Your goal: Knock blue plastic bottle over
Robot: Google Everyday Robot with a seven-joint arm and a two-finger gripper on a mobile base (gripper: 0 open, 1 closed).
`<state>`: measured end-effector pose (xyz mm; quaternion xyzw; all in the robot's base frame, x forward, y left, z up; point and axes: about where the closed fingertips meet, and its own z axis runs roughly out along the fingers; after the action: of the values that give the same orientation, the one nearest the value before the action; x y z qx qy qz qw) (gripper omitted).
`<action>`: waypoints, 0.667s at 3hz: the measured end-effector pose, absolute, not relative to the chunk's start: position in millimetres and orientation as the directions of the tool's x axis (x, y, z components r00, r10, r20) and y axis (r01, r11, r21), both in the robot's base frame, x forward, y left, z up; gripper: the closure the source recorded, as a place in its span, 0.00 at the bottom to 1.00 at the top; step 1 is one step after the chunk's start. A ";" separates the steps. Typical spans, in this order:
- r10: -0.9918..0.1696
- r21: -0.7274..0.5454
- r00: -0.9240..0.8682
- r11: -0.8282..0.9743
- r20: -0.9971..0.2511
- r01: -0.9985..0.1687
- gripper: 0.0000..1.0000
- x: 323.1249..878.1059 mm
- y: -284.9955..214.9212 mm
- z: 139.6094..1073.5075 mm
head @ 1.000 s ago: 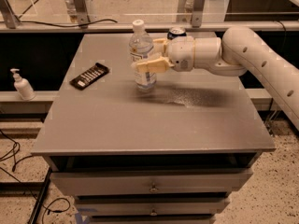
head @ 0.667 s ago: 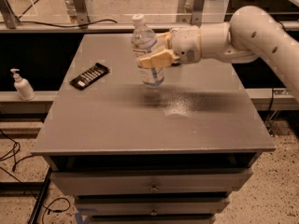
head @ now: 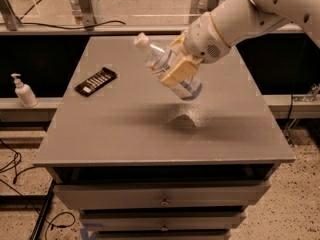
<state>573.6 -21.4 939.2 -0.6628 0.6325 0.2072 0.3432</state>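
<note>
Presently: pincer [head: 173, 60] clamped on blue plastic bottle [head: 153, 54], tilted and clear of the surface [head: 125, 134]. Cap points up-left of pincer, base down-right. Flat black object [head: 95, 80] lies left of pincer, well apart.

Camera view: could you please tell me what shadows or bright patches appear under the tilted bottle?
In the camera view, a dark shadow stretches across the table beneath the blue plastic bottle, held tilted above it by the gripper, jaws shut on it; a pale speckled patch lies under the bottle's base.
</note>
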 end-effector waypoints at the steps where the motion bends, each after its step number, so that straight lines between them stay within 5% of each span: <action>1: -0.840 -0.241 0.186 -0.069 -0.509 -0.968 1.00 551.5 -29.2 922.5; 2: -0.923 -0.249 0.232 -0.158 -0.306 -0.955 1.00 542.6 -45.8 898.0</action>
<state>542.6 -45.8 898.0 -0.7598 0.6182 0.0408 0.1972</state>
